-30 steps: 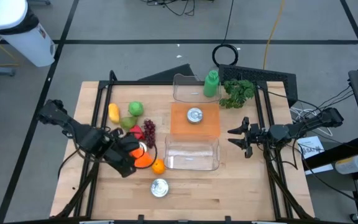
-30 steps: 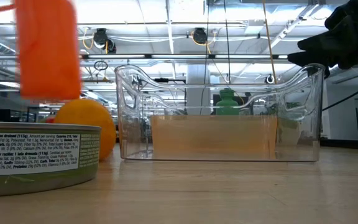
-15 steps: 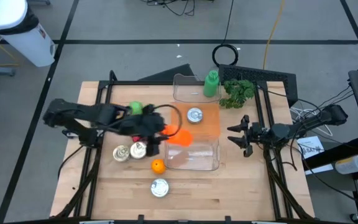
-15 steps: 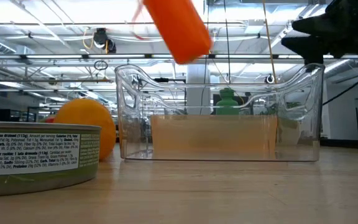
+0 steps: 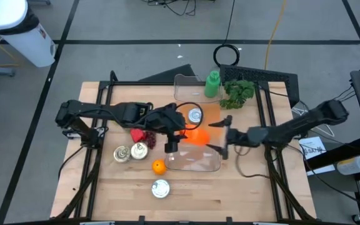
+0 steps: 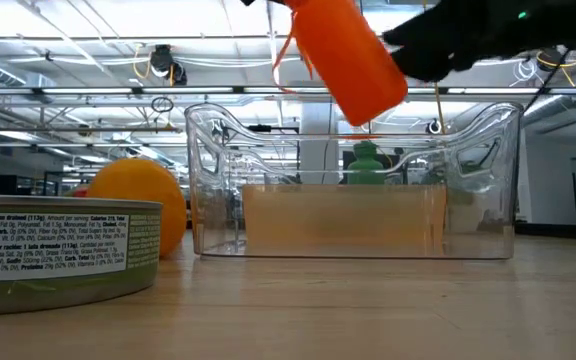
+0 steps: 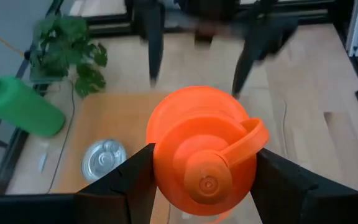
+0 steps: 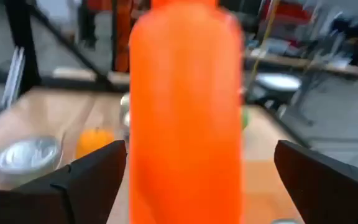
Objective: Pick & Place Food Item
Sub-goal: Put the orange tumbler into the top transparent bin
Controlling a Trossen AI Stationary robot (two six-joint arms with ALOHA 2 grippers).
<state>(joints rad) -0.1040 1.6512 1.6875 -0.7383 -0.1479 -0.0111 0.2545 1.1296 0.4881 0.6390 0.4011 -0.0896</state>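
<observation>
step in hand, as judged: handover of the orange bottle (image 5: 196, 135) from left gripper (image 5: 175, 133) to right gripper (image 5: 220, 133), above the clear plastic bin (image 5: 193, 156).

- left gripper: clenched on the orange bottle near its cap end; in the left wrist view the bottle (image 7: 202, 158) sits between both dark fingers (image 7: 128, 180), cap and loop handle toward the camera.
- right gripper: spread wide, fingers (image 8: 92, 177) either side of the bottle body (image 8: 185, 112), no contact visible yet. bottle directly ahead of it, filling the centre of its wrist view.
- bottle position: off the table, tilted, just above the bin rim (image 6: 353, 120) in the low view (image 6: 343, 55); held between the two grippers.

procedure for a clean transfer:
- centre the bottle body between the right fingers before closing; avoid the tapered cap end and the loop handle.
- close the right gripper fully and confirm a firm hold before loosening the left.
- keep the left grip unchanged until then; smooth plastic likely to slip.
- withdraw the left gripper straight back along the bottle axis, clear of the loop.
- hold height above the bin wall throughout.

nearby, below and beside the left gripper: orange fruit (image 5: 159, 167), tin can (image 5: 160, 188), grapes (image 5: 147, 138). beyond the grippers: green bottle (image 5: 212, 84), silver can (image 5: 195, 115) on the orange board (image 5: 212, 115).
</observation>
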